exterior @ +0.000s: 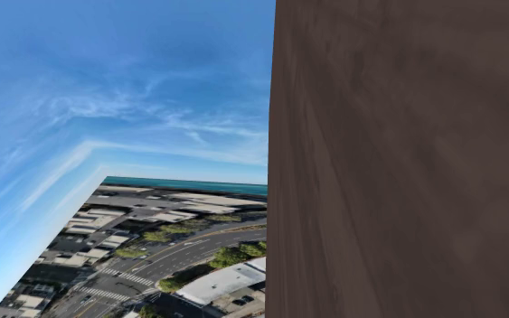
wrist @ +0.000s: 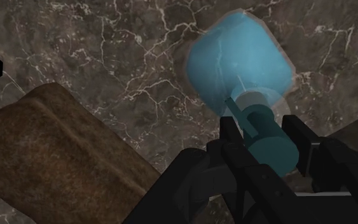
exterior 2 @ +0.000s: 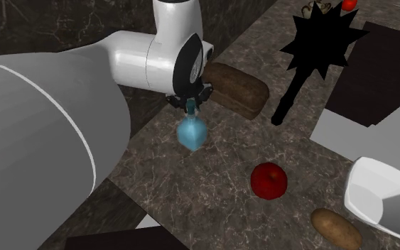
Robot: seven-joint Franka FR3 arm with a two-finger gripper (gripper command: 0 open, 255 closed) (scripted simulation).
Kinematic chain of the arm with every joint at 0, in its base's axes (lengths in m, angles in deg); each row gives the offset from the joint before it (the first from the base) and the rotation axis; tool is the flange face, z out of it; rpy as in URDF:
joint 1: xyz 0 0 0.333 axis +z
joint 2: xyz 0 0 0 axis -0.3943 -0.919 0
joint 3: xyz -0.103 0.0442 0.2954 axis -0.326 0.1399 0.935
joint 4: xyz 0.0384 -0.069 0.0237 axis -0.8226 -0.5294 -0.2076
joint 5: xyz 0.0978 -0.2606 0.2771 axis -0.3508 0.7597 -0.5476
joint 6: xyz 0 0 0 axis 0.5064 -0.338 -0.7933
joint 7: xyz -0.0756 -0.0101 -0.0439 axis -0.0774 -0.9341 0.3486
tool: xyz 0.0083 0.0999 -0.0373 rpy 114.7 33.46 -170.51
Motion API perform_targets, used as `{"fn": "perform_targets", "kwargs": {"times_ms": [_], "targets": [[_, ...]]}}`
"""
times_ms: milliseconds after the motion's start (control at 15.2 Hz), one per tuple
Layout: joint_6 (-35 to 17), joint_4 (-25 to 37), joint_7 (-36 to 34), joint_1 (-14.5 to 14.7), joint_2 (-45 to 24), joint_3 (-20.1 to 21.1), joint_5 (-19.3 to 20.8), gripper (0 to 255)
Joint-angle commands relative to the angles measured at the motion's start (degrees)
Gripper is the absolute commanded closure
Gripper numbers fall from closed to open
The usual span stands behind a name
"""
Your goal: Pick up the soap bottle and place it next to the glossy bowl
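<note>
Our claw grips the soap bottle by its neck. We should hold it upright while crossing the bench toward the bowl.

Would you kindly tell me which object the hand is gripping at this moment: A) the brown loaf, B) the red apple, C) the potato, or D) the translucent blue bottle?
D: in the wrist view the hand has its black fingers clasped on the teal neck of the blue bottle, while the loaf lies apart on the marbled counter.
</note>
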Motion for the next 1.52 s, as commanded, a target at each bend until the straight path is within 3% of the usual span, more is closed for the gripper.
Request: {"fn": "perform_targets", "kwargs": {"times_ms": [0, 1452], "targets": [[1.57, 1.09, -0.04, 0.0, 0.52, 0.0, 0.14, 255], [18.34, 16.08, -0.17, 0.17, 2.35, 0.25, 0.53, 255]]}}
